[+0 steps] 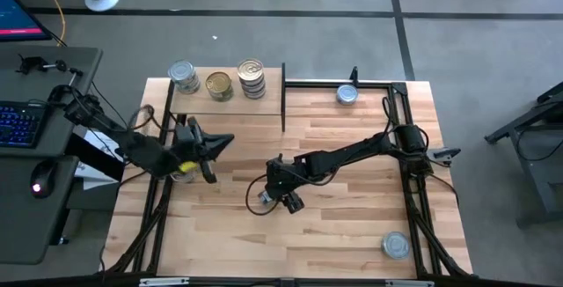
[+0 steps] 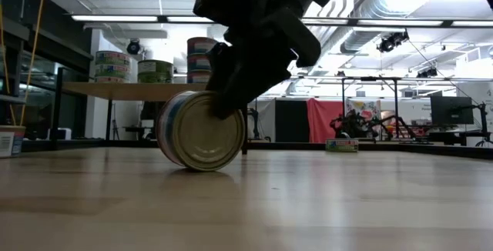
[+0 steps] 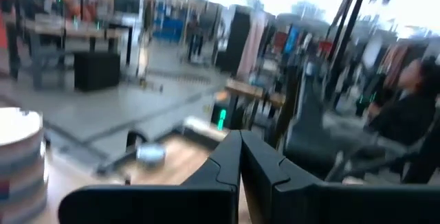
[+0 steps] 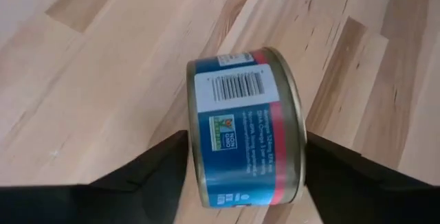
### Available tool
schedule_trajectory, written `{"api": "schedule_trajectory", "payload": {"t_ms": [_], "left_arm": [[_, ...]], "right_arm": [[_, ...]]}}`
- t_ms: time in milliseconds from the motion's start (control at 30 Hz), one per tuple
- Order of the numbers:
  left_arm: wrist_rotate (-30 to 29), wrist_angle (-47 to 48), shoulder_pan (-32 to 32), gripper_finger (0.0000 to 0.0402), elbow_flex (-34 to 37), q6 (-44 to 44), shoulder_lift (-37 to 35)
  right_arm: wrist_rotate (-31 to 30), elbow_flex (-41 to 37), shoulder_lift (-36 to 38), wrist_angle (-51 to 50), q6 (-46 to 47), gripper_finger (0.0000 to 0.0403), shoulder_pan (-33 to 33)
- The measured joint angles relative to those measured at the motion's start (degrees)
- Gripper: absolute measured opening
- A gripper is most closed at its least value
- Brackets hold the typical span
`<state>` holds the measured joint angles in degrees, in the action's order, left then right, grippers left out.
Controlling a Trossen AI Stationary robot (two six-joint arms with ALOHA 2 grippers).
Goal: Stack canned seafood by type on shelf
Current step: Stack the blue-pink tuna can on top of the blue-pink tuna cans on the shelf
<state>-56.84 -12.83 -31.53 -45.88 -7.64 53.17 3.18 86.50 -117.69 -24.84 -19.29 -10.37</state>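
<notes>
One camera hangs overhead, looking straight down on the whole plank-patterned wooden tabletop (image 1: 352,225). Another sits at board level, facing across it into the workshop, very close to a short round blue-labelled tin (image 2: 202,130) standing on edge. The right wrist camera looks down on that same tin (image 4: 244,124) at close range. The left wrist camera faces outward, level, into the room.

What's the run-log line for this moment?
right hand: closing on blue-label tin, tipped on edge mid-table | left hand: shut, empty, near shelf | shelf: three tin stacks | loose tins on table: two
</notes>
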Motion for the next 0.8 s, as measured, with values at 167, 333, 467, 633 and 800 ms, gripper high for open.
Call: {"api": "schedule_trajectory", "payload": {"t_ms": [167, 333, 467, 633, 800], "left_arm": [[0.1, -5.7, -0.2, 0.0, -3.9, 10.4, -1.2], [0.1, -5.5, -0.6, 0.0, -10.7, 17.0, -1.9], [0.1, -5.4, -2.1, 0.0, -15.1, 23.6, -2.6], [0.0, -5.0, -4.2, 0.0, -17.3, 30.1, -3.6], [-1.2, -1.2, -5.0, 0.0, -17.3, 31.3, -4.4]], "right_arm": [[-0.1, 0.0, 0.0, 0.1, 2.0, 0.0183, -0.1], [-0.9, 3.4, 0.2, -2.4, 1.4, 0.0173, -0.2], [-8.5, 12.1, 1.5, -6.2, -3.6, 0.0173, -0.3], [-21.1, 25.3, 1.8, -6.3, -15.6, 0.0173, 1.2], [-33.9, 32.8, 1.9, -2.8, -27.9, 0.0173, 5.2]]}}
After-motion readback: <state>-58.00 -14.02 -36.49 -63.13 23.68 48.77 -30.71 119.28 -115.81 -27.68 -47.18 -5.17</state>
